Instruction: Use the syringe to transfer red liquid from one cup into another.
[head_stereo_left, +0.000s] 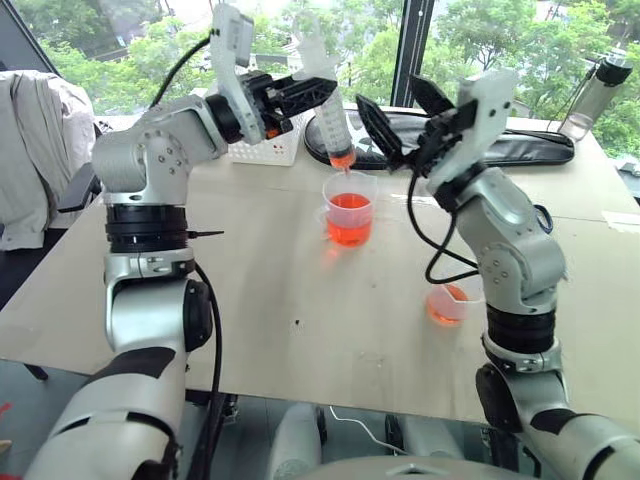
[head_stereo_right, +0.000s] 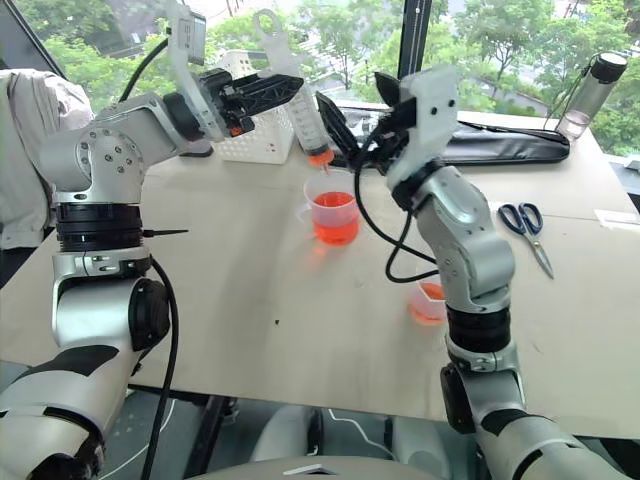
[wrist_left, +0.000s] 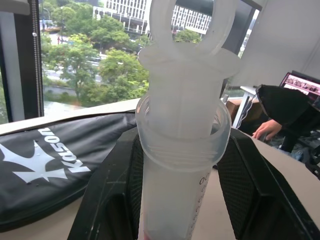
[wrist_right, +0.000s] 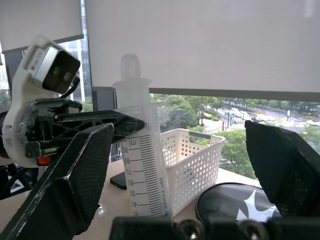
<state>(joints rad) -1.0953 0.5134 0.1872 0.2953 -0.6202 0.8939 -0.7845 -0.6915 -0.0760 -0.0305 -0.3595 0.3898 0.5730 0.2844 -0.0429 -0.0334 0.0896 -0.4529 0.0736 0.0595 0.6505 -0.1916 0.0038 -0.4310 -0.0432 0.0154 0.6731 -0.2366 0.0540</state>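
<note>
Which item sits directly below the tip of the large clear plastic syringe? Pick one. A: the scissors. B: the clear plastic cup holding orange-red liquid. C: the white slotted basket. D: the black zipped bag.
B: the large clear plastic syringe, held upright by the left tool, has its reddish tip just above the rim of the clear plastic cup holding orange-red liquid.

One syringe. Two clear cups: a larger one and a smaller one, both holding red liquid. One white basket, one black bag, one bottle, one pair of scissors.
</note>
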